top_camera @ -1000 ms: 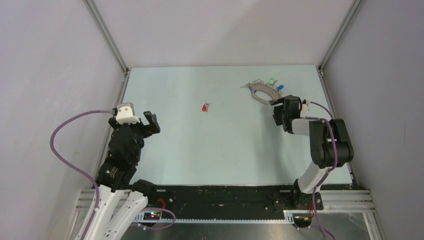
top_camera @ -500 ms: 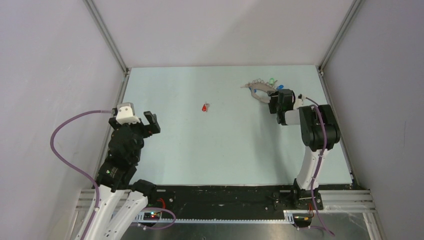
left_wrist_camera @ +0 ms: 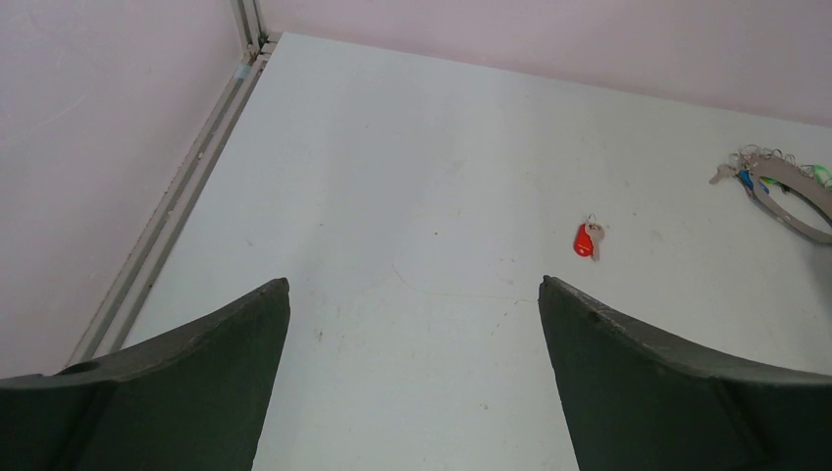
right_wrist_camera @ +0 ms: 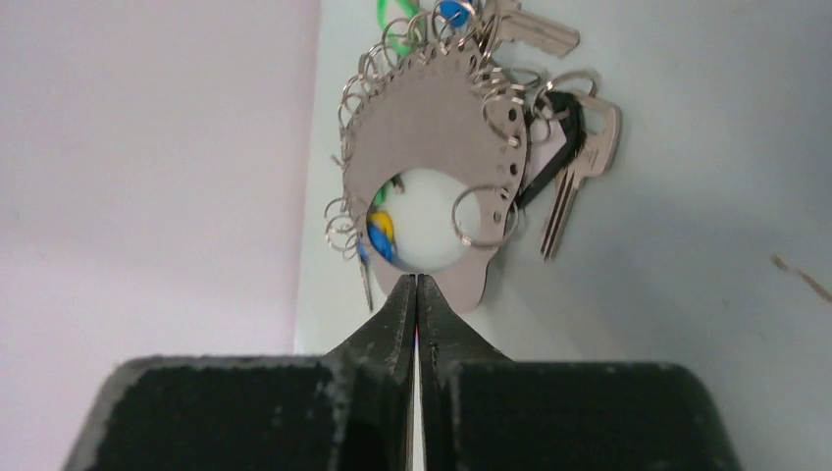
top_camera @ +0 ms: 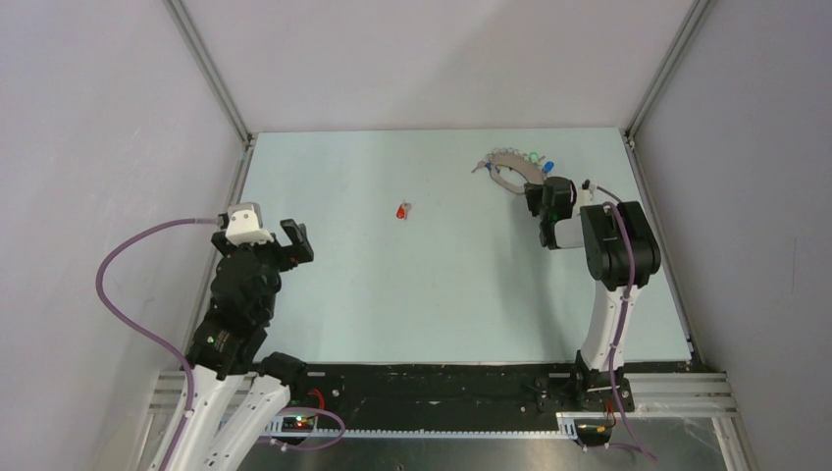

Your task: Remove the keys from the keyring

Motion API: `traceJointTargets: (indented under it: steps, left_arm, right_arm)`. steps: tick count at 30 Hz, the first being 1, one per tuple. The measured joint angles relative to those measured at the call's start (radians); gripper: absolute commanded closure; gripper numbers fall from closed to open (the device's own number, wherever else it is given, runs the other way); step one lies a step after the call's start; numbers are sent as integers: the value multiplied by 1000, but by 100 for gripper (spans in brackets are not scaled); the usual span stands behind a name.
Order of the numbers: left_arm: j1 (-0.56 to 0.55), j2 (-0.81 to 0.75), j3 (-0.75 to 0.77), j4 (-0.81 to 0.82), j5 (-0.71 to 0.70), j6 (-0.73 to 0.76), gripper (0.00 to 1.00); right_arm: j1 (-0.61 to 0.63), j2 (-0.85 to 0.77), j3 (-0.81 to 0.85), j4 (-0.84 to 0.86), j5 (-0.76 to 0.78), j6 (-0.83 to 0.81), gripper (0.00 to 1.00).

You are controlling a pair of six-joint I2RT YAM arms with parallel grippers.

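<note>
The keyring (top_camera: 509, 169) lies at the far right of the table: a flat grey metal oval (right_wrist_camera: 432, 118) with a round hole, its rim fringed with small split rings. Keys hang on it: two silver ones with a black tag (right_wrist_camera: 569, 162), plus blue (right_wrist_camera: 453, 12) and green tags at its far side. My right gripper (right_wrist_camera: 417, 280) is shut, its tips meeting at the ring's near rim; I cannot tell if they pinch anything. One loose red-tagged key (top_camera: 402, 210) lies mid-table. My left gripper (left_wrist_camera: 412, 285) hangs open above the near left, empty.
The enclosure's back wall stands close behind the keyring. The left wall and its frame rail (left_wrist_camera: 186, 186) run beside my left gripper.
My right gripper moved forward to the keyring's near rim and closed from wide open. The keyring shifted slightly farther away. The left arm has stayed still.
</note>
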Motion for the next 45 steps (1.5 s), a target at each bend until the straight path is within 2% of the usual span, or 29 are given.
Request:
traceJointTargets:
  steps: [3,5,9,12,15,20,24,27,30,37,39,45]
  left_arm:
    - [0,0,0,0,0,0,0]
    - [0,1,0,0,0,0,0]
    - [1,3,0,0,1,0,0]
    - [2,3,0,0,2,0,0]
    - [2,3,0,0,2,0,0]
    - [2,3,0,0,3,0,0]
    - [2,3,0,0,3,0,0]
    - [2,3,0,0,2,0,0]
    - [2,3,0,0,2,0,0]
    - [2,3,0,0,2,0,0]
    - [2,3,0,0,2,0,0]
    - [2,6,0,0,27,2,0]
  right_arm:
    - [-2,-58,-66,35,-10,-38,99]
    - [-6,-108,-105,40,-29,-78,94]
    - [-17,-157,-74,-11,-69,-172,95]
    - [-24,-149,52,-114,-97,-232,100]
    - [-29,-116,159,-159,-114,-239,100]
    - [-26,31,354,-276,-125,-194,100]
    - [-13,182,527,-515,-108,-136,100]
    - [-2,201,559,-659,-80,-66,100]
    - [4,122,489,-755,-40,-16,100]
    - [45,-211,93,-892,-50,38,100]
    - [90,-324,-22,-941,-42,56,100]
    - [301,-640,-227,-1021,-22,30,100]
